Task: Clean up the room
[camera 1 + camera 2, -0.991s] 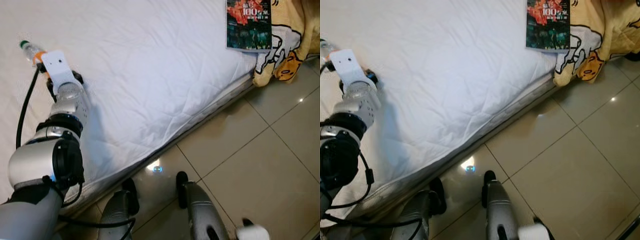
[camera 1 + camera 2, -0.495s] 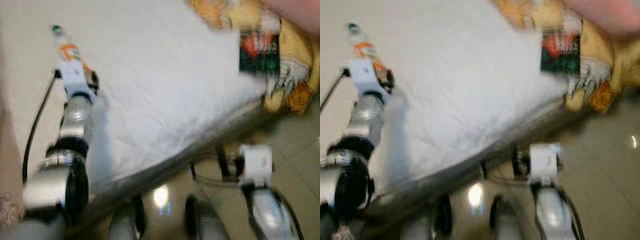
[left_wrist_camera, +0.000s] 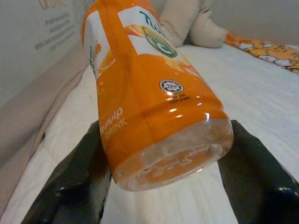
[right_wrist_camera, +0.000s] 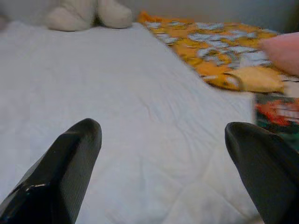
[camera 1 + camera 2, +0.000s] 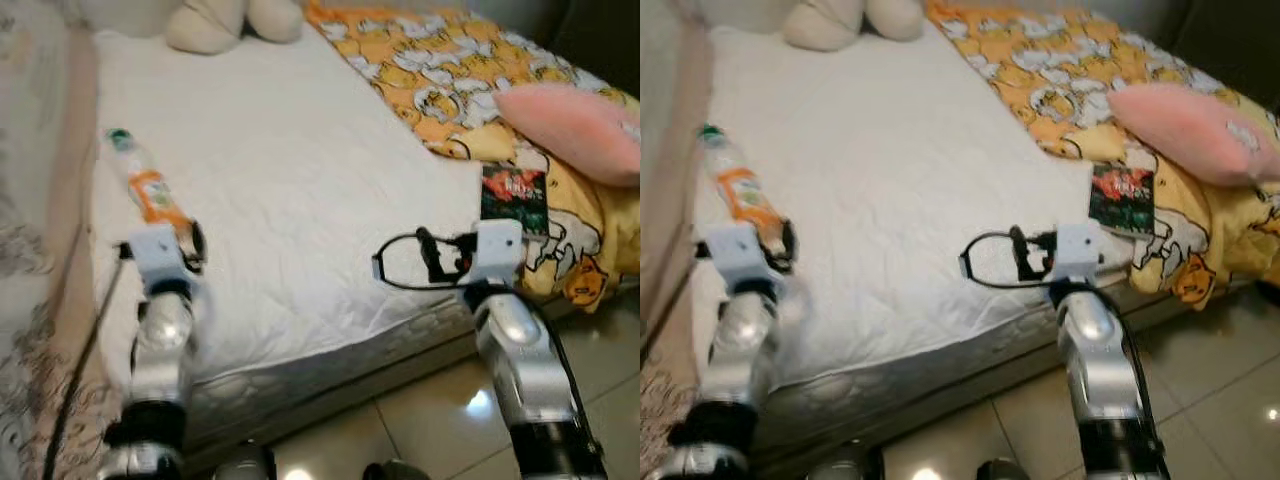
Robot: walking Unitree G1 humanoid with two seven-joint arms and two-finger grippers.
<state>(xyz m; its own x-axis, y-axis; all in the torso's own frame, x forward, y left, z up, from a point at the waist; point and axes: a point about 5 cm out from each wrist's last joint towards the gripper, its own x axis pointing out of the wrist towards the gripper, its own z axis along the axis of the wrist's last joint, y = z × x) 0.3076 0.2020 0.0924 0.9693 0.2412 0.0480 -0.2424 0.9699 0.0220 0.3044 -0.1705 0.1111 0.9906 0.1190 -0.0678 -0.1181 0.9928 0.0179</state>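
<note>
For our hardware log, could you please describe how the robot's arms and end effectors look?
Both arms are silver metal tubes with black joint rings. Each wrist carries a white block. The left end effector and right end effector each have two long, glossy black fingers. Black cables loop near both wrists.

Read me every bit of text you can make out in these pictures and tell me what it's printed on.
"Tw": cut-off green brand lettering on the orange drink bottle between the left gripper's fingers.
"DRINK": white, slightly tilted, low on the same label; the word beside it is unclear.
Round stamp on the label: too small to read.
Book cover on the bed: title blurred, unreadable.
Grey print on the wall: blurred, unreadable.
</note>
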